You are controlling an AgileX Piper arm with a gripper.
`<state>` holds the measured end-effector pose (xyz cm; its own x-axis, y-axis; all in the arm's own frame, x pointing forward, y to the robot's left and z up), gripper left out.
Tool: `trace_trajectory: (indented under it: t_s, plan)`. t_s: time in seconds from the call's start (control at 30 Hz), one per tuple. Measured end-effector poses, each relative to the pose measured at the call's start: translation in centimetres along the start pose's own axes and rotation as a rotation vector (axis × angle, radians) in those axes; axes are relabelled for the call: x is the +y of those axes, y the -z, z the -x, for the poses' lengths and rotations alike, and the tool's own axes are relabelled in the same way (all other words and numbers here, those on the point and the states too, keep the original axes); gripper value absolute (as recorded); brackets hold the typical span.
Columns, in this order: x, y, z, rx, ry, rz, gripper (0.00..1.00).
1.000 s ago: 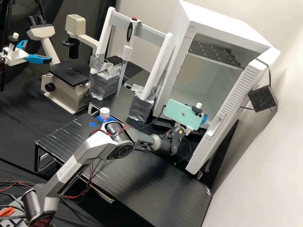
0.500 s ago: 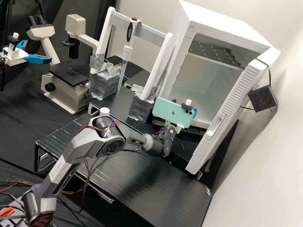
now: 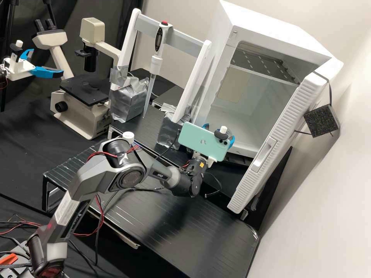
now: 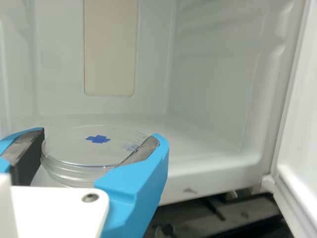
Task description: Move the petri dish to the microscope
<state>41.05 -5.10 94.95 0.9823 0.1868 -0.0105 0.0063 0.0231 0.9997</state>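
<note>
The pincer (image 3: 218, 132) grips the petri dish (image 4: 89, 149) by the white cabinet (image 3: 278, 33); in the high view, the microscope (image 3: 79, 112) stands toward the pincer's ten o'clock

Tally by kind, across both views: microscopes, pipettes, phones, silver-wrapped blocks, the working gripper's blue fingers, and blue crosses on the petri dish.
Microscope: 1
Pipette: 1
Phone: 1
Silver-wrapped blocks: 2
Blue fingers: 2
Blue cross on petri dish: 1
Total: 8
</note>
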Motion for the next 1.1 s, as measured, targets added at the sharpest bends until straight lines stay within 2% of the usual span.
trace_trajectory:
  t_s: [0.1, 0.23, 0.6, 0.9, 1.1]
  plan:
    - [-0.3, -0.7, 0.1, -0.004, 0.022, 0.008, 0.00]
    - [0.3, -1.0, 0.7, 0.020, 0.020, 0.026, 0.00]
    - [0.9, -2.7, 5.0, 0.069, 0.018, 0.019, 0.00]
    - [1.1, -3.5, 9.4, -0.015, 0.048, 0.019, 0.00]
    - [1.7, -2.4, 13.2, -0.075, 0.031, 0.030, 0.00]
